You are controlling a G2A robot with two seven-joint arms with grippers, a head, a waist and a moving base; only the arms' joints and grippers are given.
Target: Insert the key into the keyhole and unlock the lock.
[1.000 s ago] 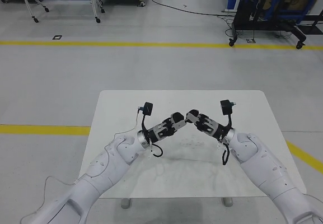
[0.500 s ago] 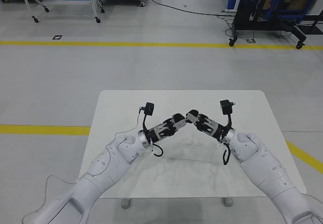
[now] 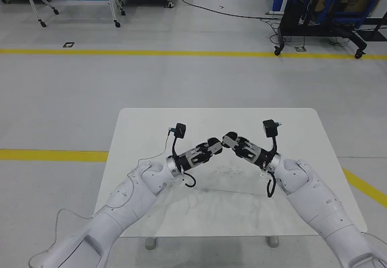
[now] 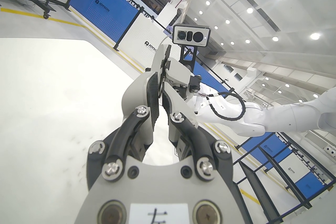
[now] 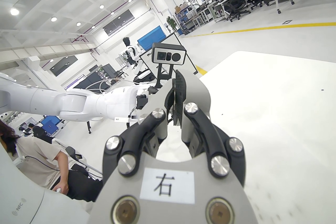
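Your left gripper (image 3: 214,143) and right gripper (image 3: 229,139) meet tip to tip above the tabletop (image 3: 287,201), both sets of jaws pressed fully together (no gap visible). You cannot tell whether either grips the key or lock.

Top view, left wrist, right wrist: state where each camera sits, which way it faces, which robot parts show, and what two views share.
Top view: above the arms, looking down at the table; both arms show, left claw facing right claw.
Left wrist view: on the left wrist, looking along the left claw toward the right arm's camera.
Right wrist view: on the right wrist, looking along the right claw toward the left arm's camera.
Shared: both wrist views show the table and the opposite arm.
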